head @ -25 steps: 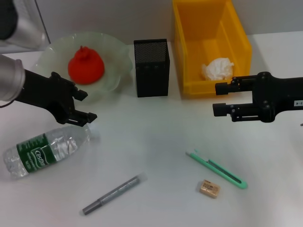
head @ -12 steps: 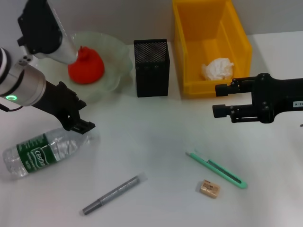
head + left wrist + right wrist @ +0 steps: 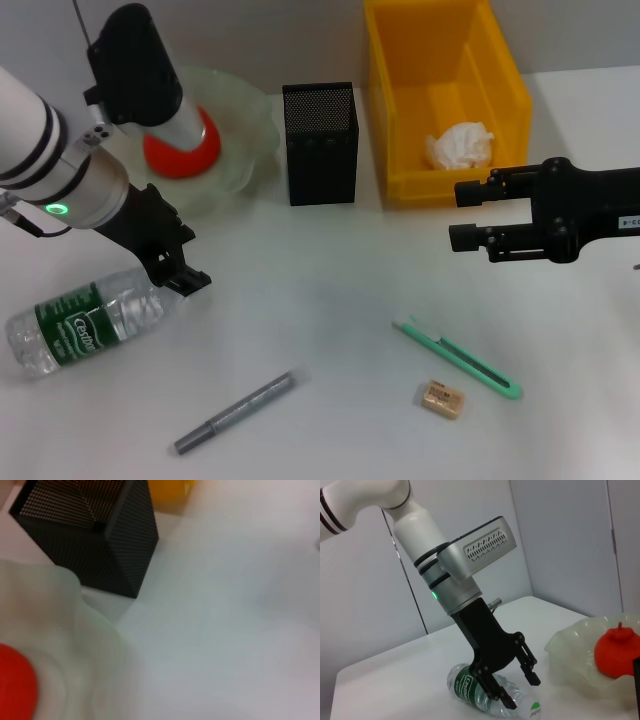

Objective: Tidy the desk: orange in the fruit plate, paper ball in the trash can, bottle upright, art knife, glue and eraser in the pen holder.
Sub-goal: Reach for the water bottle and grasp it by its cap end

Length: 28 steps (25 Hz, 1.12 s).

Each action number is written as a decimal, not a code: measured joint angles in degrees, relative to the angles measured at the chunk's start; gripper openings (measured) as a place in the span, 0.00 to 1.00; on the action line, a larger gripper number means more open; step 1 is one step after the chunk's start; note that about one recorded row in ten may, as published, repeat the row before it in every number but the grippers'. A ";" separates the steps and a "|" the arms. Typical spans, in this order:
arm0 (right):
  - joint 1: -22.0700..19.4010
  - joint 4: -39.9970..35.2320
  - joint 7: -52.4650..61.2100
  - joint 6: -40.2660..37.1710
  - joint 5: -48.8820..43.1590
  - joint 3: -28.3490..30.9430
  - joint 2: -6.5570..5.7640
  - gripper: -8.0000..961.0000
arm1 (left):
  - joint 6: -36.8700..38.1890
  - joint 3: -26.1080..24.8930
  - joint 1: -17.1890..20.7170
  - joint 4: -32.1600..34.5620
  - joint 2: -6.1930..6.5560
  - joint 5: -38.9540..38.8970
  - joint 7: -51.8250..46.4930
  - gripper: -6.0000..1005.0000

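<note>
Step in hand — righting the bottle (image 3: 88, 318), which lies on its side on the desk (image 3: 330, 300). The left gripper (image 3: 182, 272), fingers spread, comes down towards its neck; next, close and tilt it upright. The right gripper (image 3: 462, 213) idles, spread.

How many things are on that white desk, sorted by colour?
Red: 1, orange
Pale green: 1, fruit plate
Black: 1, pen holder
Yellow: 1, trash can
White: 1, paper ball
Clear with green label: 1, bottle
Mint green: 1, art knife
Grey: 1, glue
Tan: 1, eraser
Total: 9
</note>
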 joint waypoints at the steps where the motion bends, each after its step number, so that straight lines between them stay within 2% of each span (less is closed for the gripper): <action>1: 0.00 0.01 0.00 0.01 -0.03 0.01 0.00 0.66 | 0.05 0.50 -0.14 -0.02 0.00 0.07 -0.33 0.61; 17: -0.24 0.03 0.01 0.80 -0.95 -0.06 0.27 0.66 | -3.79 5.49 -1.93 -4.06 -0.01 0.77 -3.67 0.60; 28: -0.36 0.38 0.01 0.79 -0.96 -0.04 0.35 0.66 | -6.23 6.21 -2.48 -6.52 -0.01 2.14 -4.24 0.60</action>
